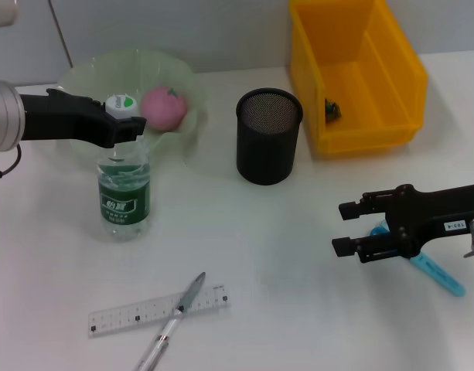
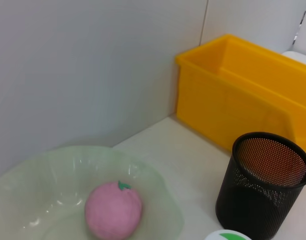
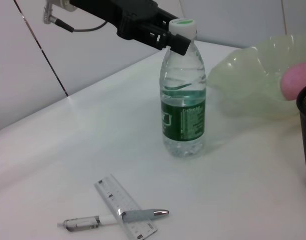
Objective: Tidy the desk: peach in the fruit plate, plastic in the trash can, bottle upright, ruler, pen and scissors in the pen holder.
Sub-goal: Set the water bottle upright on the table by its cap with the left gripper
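The bottle (image 1: 124,193) stands upright on the desk (image 1: 283,255), with my left gripper (image 1: 125,122) shut around its neck just under the cap (image 3: 181,25). Behind it, the pink peach (image 1: 163,107) lies in the fruit plate (image 1: 82,73). A dark green plastic wrapper (image 1: 332,110) rests inside the trash can (image 1: 376,131). At the front, the pen (image 1: 175,317) lies across the ruler (image 1: 136,313). My right gripper (image 1: 346,227) hovers open and holds nothing, right of the pen holder (image 1: 269,135). The light blue scissors (image 1: 438,272) lie partly hidden under its body.
The pen holder (image 2: 265,185) stands between the fruit plate (image 2: 157,190) and the trash can (image 2: 242,100), close to both. A grey wall runs along the back of the desk. The ruler (image 3: 125,205) and pen (image 3: 113,217) sit near the front edge.
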`<act>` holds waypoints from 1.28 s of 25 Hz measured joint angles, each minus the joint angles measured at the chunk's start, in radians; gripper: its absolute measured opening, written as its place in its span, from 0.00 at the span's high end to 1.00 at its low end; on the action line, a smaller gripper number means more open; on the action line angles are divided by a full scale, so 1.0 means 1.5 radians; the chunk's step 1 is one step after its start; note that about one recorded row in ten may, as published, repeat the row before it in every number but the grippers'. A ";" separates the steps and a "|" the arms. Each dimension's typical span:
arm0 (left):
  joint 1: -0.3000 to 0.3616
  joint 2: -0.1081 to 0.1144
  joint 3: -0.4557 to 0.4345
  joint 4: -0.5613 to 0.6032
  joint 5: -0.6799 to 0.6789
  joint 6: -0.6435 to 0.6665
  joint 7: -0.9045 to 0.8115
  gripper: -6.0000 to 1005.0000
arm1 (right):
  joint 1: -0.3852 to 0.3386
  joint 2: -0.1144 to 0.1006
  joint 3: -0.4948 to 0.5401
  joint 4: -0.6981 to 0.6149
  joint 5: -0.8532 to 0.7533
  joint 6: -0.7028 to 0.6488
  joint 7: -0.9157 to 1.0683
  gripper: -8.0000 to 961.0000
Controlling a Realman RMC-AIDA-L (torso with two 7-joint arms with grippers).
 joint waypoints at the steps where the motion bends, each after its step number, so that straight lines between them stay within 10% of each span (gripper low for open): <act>1: 0.001 0.000 -0.001 0.002 -0.001 0.000 0.000 0.56 | 0.000 0.000 0.000 0.000 0.000 0.000 0.000 0.21; 32: 0.056 -0.003 -0.027 -0.060 -0.192 -0.057 0.242 0.56 | -0.003 -0.001 0.002 -0.001 -0.001 0.001 0.000 0.21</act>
